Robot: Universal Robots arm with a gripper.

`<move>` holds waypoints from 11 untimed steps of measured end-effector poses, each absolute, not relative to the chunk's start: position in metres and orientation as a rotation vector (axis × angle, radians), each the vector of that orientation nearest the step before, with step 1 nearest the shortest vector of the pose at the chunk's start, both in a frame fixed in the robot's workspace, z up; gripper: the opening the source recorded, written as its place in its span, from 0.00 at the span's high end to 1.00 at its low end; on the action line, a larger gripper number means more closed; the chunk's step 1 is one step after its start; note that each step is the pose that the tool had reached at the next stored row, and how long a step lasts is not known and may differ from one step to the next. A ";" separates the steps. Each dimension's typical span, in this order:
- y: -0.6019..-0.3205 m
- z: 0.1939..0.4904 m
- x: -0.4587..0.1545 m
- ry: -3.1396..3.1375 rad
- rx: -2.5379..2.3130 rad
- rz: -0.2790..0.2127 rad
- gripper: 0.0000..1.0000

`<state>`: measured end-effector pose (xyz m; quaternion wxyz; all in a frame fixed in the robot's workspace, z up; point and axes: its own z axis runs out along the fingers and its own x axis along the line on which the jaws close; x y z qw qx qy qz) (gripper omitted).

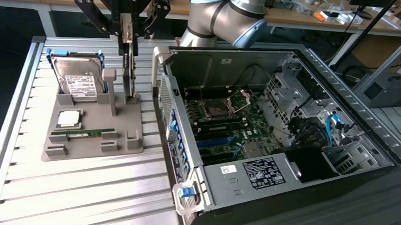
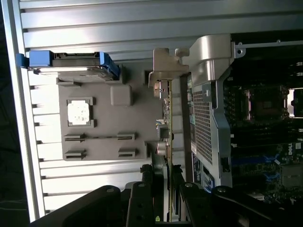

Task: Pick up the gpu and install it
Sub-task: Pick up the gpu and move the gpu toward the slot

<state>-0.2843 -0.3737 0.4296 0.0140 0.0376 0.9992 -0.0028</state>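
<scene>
The gpu (image 1: pixel 128 65) hangs upright and edge-on, a thin dark card with a silver bracket (image 2: pixel 163 71) at one end. My gripper (image 1: pixel 127 32) is shut on its upper edge, one black finger on each side. The card's lower end sits level with the posts of the grey holder tray (image 1: pixel 93 139); I cannot tell whether it still touches them. In the wrist view the gpu (image 2: pixel 168 123) runs as a narrow strip away from my gripper (image 2: pixel 166 189), between the tray (image 2: pixel 104 137) and the open computer case (image 2: pixel 208 118).
On the tray lie a silver hard drive (image 1: pixel 78 80), a square processor (image 1: pixel 69 119) and a green memory stick (image 1: pixel 86 132). The open computer case (image 1: pixel 269 60) stands on the exterior view's right, motherboard (image 1: pixel 227 123) exposed, its side wall close beside the card.
</scene>
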 end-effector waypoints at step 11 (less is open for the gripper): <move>-0.377 0.430 -0.276 3.111 0.117 -0.009 0.73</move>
